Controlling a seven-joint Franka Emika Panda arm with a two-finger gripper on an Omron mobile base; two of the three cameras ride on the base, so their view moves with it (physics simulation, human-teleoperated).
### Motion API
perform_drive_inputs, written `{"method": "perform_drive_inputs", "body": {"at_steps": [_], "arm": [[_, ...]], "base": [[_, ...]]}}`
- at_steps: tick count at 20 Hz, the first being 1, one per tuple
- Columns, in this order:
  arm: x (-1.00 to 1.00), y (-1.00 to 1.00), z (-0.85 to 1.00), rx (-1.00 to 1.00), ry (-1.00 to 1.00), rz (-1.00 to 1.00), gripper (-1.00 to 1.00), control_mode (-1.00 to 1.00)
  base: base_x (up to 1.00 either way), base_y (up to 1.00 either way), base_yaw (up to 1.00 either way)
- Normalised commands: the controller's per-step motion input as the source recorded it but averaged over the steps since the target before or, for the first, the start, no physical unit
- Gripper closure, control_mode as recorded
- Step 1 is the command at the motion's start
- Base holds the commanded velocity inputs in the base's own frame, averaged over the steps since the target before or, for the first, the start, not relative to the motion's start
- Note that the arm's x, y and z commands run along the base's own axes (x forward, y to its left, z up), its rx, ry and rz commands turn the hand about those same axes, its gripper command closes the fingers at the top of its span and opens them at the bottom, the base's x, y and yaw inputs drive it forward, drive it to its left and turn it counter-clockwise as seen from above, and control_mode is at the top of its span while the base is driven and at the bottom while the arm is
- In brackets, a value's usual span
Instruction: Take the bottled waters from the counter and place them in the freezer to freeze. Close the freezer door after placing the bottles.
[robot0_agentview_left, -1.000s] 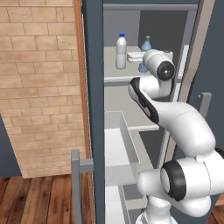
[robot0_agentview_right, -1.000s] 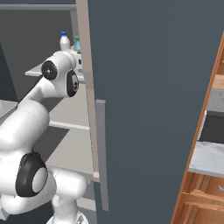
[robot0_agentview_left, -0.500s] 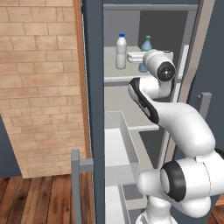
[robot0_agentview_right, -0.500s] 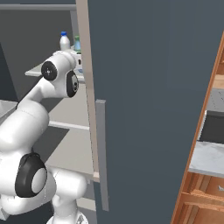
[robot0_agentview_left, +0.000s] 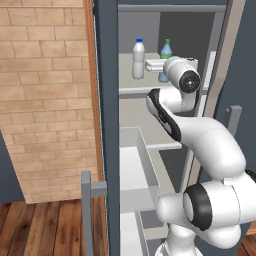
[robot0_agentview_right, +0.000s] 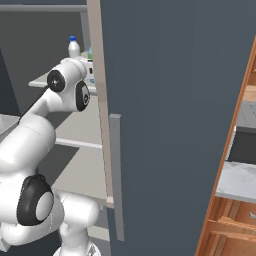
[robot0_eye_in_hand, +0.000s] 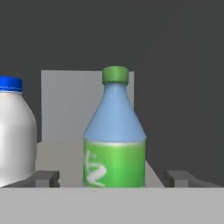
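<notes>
1. The freezer (robot0_agentview_left: 107, 125) is tall and dark grey, and it stands open next to a brick wall (robot0_agentview_left: 47, 95).
2. Inside it are pale grey shelves (robot0_agentview_left: 140, 91) and a white drawer (robot0_agentview_left: 137, 170) that is pulled out lower down.
3. Both water bottles stand upright on the top shelf.
4. The whitish bottle with the blue cap (robot0_agentview_left: 138, 59) is on the left in the left base view.
5. The blue bottle with the green cap (robot0_eye_in_hand: 114, 131) has a green label and stands just beside the whitish one, not touching it.
6. The hand (robot0_eye_in_hand: 112, 178) is right in front of the green-capped bottle.
7. In the hand view, its two dark fingers (robot0_eye_in_hand: 43, 178) stand wide apart, one on each side of the green-capped bottle.
8. There is a gap between each finger and the bottle, so the hand holds nothing.
9. The white arm (robot0_agentview_left: 200, 140) reaches up from the base to the top shelf.
10. The freezer door (robot0_agentview_right: 170, 120) is swung open, and it is a big flat dark grey panel in the right base view.
11. A long grey bar handle (robot0_agentview_right: 116, 175) runs down its edge.
12. To the right of the door, there are wooden cabinets (robot0_agentview_right: 227, 220) and a bit of the marbled surface (robot0_agentview_right: 237, 182).
</notes>
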Motion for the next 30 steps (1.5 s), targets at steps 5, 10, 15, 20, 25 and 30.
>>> {"method": "perform_drive_inputs", "body": {"at_steps": [5,10,15,20,25,30], "arm": [[-0.08,0.00,0.00,0.00,0.00,0.00,-1.00,-1.00],[-0.47,0.00,0.00,0.00,0.00,-0.01,-1.00,-1.00],[-0.93,0.04,0.00,0.00,0.00,-0.09,-1.00,-1.00],[-1.00,0.15,0.00,0.00,-0.02,-0.12,-1.00,-1.00],[-1.00,0.17,0.00,0.09,0.00,-0.11,-1.00,-1.00],[-1.00,0.02,0.00,0.26,0.08,-0.13,-1.00,-1.00]], "base": [[0.00,0.00,0.00],[0.00,0.00,0.00],[0.00,0.00,0.00],[0.00,0.00,0.00],[0.00,0.00,0.00],[0.00,0.00,0.00]]}}
